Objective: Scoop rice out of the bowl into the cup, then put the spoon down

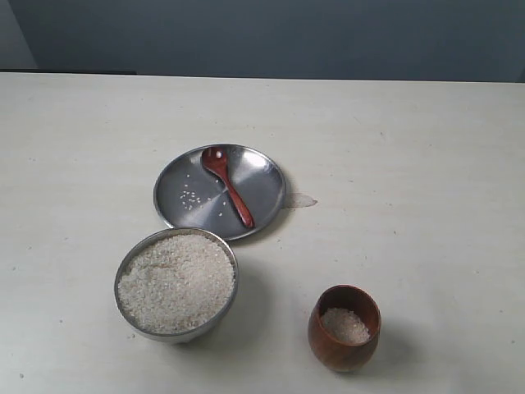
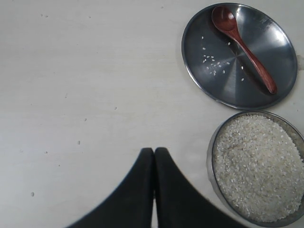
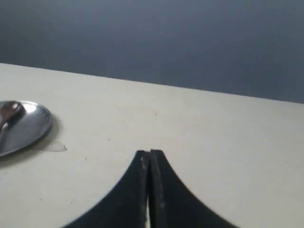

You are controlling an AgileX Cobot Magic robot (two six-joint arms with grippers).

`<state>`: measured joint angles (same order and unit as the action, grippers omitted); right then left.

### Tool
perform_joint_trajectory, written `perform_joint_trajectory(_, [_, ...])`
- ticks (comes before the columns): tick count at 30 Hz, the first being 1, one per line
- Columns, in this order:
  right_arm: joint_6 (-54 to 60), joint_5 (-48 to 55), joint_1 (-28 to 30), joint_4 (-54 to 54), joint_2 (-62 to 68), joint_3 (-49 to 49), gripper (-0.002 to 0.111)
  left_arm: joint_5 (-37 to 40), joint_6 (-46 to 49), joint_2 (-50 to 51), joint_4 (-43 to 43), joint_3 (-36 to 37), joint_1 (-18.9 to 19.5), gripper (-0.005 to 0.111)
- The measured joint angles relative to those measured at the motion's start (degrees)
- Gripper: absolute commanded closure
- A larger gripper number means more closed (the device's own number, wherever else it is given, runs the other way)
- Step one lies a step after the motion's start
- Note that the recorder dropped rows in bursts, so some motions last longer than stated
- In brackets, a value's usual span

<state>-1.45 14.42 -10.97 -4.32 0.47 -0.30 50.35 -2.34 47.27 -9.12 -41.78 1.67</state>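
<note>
A dark red-brown wooden spoon (image 1: pixel 227 185) (image 2: pixel 242 45) (image 3: pixel 7 114) lies on a flat steel plate (image 1: pixel 262 185) (image 2: pixel 280 61) (image 3: pixel 33 126), nothing holding it. In front of the plate stands the deep steel bowl (image 1: pixel 123 263) (image 2: pixel 211 156), heaped with white rice (image 1: pixel 175 281) (image 2: pixel 259 166). The small wooden cup (image 1: pixel 344 345) sits to the bowl's right with some rice (image 1: pixel 344 325) in it. My left gripper (image 2: pixel 154 151) is shut and empty over bare table beside the bowl. My right gripper (image 3: pixel 149 153) is shut and empty, off to the plate's side. Neither gripper shows in the exterior view.
A few loose rice grains (image 1: pixel 192 199) (image 2: pixel 213 64) lie on the plate. A small clear smear (image 1: pixel 300 199) (image 3: pixel 53 147) marks the table at the plate's right edge. The pale table (image 1: pixel 426 164) ends at a dark wall (image 1: pixel 287 37) behind.
</note>
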Motion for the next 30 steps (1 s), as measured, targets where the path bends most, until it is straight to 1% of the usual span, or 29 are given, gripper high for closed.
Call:
perform_joint_trajectory(4, [0.0, 3.46, 0.0, -0.1, 0.0, 0.15, 0.109, 0.0, 0.0, 0.0, 0.0, 0.0, 0.0, 0.106])
perform_joint_trajectory(13, [0.0, 4.31, 0.84, -0.23, -0.05, 0.19, 0.109, 0.0, 0.0, 0.0, 0.0, 0.0, 0.0, 0.106])
perform_joint_trajectory(17, [0.0, 5.73, 4.28, -0.23, -0.14, 0.19, 0.109, 0.0, 0.0, 0.0, 0.0, 0.0, 0.0, 0.106])
perform_joint_trajectory(19, [0.0, 6.37, 7.65, -0.23, -0.14, 0.19, 0.109, 0.0, 0.0, 0.0, 0.0, 0.0, 0.0, 0.106])
perform_joint_trajectory(24, [0.0, 6.45, 12.56, -0.02, -0.14, 0.19, 0.109, 0.0, 0.0, 0.0, 0.0, 0.0, 0.0, 0.106])
perform_joint_trajectory(27, [0.0, 6.45, 14.58, 0.09, -0.14, 0.19, 0.109, 0.0, 0.0, 0.0, 0.0, 0.0, 0.0, 0.106])
perform_joint_trajectory(30, [0.0, 6.45, 15.14, 0.18, -0.14, 0.19, 0.109, 0.0, 0.0, 0.0, 0.0, 0.0, 0.0, 0.106])
